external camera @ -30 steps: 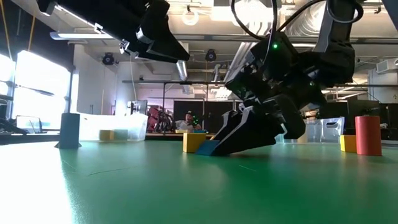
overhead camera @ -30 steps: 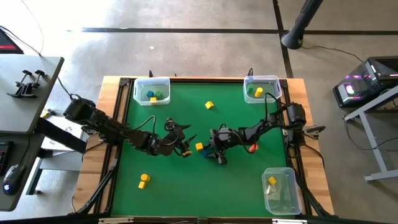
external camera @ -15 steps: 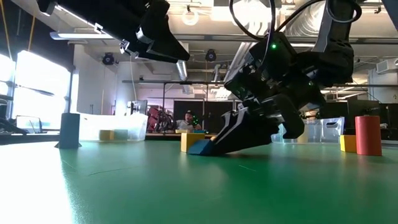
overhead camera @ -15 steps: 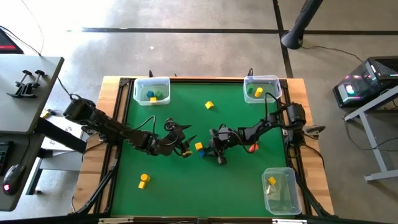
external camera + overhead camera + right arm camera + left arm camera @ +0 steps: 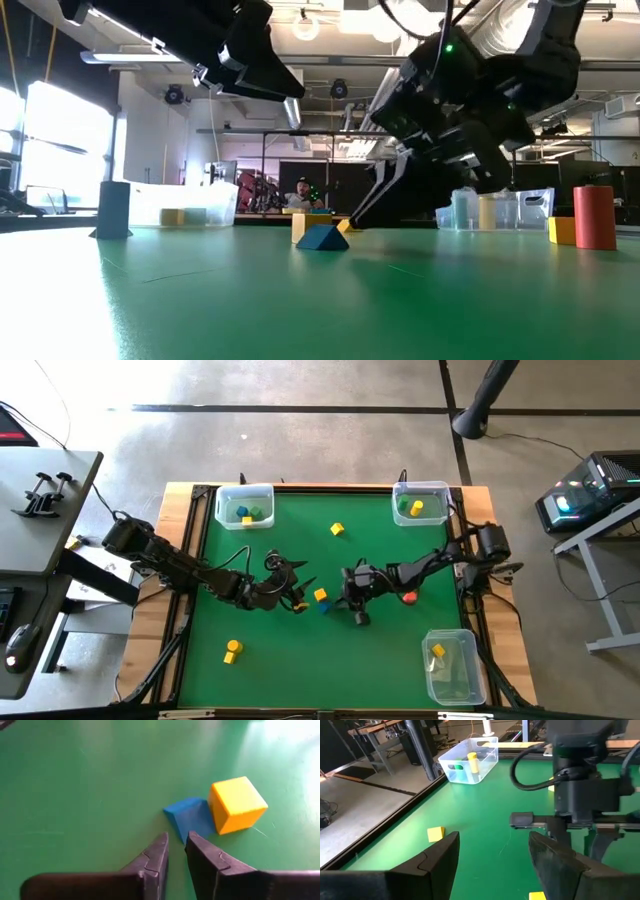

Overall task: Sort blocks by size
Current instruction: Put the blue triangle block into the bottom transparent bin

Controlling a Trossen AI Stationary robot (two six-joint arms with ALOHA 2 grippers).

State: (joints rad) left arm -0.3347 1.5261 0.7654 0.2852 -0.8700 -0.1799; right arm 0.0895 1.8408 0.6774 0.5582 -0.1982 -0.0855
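Pick-up step unfinished: right pincer (image 5: 176,851), jaws nearly shut and empty, sits just short of the blue wedge block (image 5: 189,816) touching the yellow cube (image 5: 236,803) at bench centre, so re-opening and re-approach seem required, while left pincer (image 5: 300,592) waits wide nearby.

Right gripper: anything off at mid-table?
Yes. The right gripper has its fingers nearly together with nothing between them; the blue wedge lies on the mat just beyond its tips, against the yellow cube.
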